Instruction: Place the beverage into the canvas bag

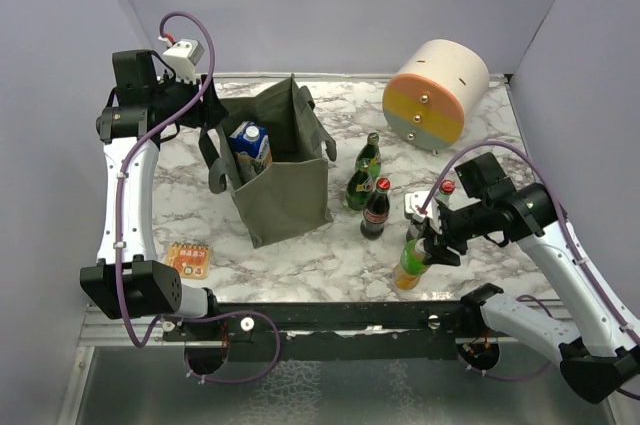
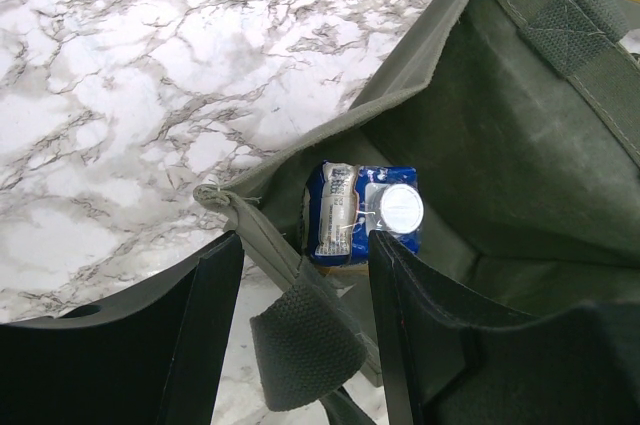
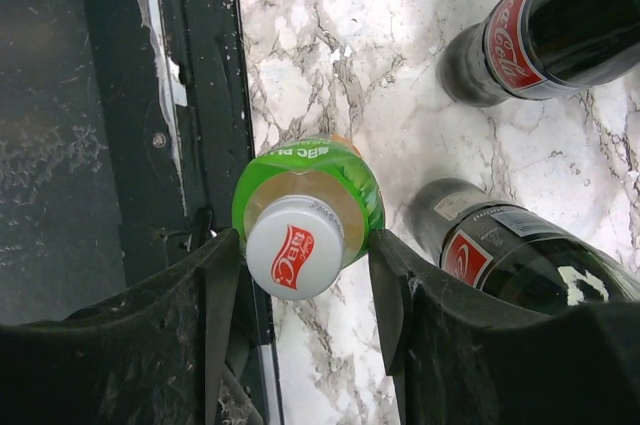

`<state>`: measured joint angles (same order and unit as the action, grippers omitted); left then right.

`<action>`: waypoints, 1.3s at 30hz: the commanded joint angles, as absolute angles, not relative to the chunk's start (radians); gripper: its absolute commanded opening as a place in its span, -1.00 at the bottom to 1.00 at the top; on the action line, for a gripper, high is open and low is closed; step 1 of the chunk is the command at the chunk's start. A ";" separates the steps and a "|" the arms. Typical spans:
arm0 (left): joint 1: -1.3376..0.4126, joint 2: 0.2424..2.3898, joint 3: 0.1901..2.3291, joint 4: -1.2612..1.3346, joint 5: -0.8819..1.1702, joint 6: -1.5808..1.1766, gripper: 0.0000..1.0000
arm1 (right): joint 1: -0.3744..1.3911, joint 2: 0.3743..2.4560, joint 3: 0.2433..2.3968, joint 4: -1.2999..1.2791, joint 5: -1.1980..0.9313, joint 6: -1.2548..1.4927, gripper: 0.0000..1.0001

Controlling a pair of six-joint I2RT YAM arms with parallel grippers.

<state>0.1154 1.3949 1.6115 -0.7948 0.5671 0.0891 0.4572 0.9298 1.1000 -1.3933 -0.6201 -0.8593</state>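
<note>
The olive-green canvas bag [image 1: 285,185] stands upright in the middle of the table, with a blue-and-white carton [image 1: 250,145] inside. My left gripper [image 1: 205,123] is at the bag's left rim. In the left wrist view it [image 2: 300,250] is open, with a loop handle [image 2: 305,345] loose between its fingers and the carton [image 2: 350,210] below. My right gripper [image 1: 428,240] is part open around a tilted bottle with a green label and orange drink [image 1: 410,267] at the table's near edge. In the right wrist view the fingers are on either side of the bottle [image 3: 310,170] just below its white cap, with my gripper [image 3: 302,250] around it.
Two green glass bottles [image 1: 368,155] [image 1: 358,188] and a cola bottle [image 1: 376,207] stand right of the bag. Another red-capped bottle [image 1: 445,190] is beside my right gripper. A cream-and-orange cylinder [image 1: 435,95] lies at the back right. An orange packet [image 1: 188,258] lies front left.
</note>
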 commanded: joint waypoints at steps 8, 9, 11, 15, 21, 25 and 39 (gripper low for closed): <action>0.111 1.368 1.597 -0.801 0.555 0.107 0.11 | 0.463 0.970 1.114 -1.363 -0.687 -0.881 0.11; 0.112 1.366 1.596 -0.801 0.556 0.107 0.11 | 0.463 0.972 1.117 -1.364 -0.688 -0.884 0.08; 0.112 1.366 1.594 -0.801 0.557 0.107 0.11 | 0.463 0.971 1.123 -1.370 -0.695 -0.889 0.05; 0.112 1.371 1.594 -0.801 0.558 0.109 0.11 | 0.463 0.968 1.132 -1.376 -0.709 -0.888 0.05; 0.112 1.373 1.591 -0.799 0.562 0.108 0.11 | 0.463 0.962 1.128 -1.346 -0.677 -0.862 0.21; 0.112 1.372 1.591 -0.803 0.562 0.110 0.11 | 0.463 0.962 1.129 -1.341 -0.666 -0.857 0.11; 0.110 1.371 1.594 -0.813 0.561 0.122 0.11 | 0.463 0.947 1.180 -1.277 -0.683 -0.815 -0.77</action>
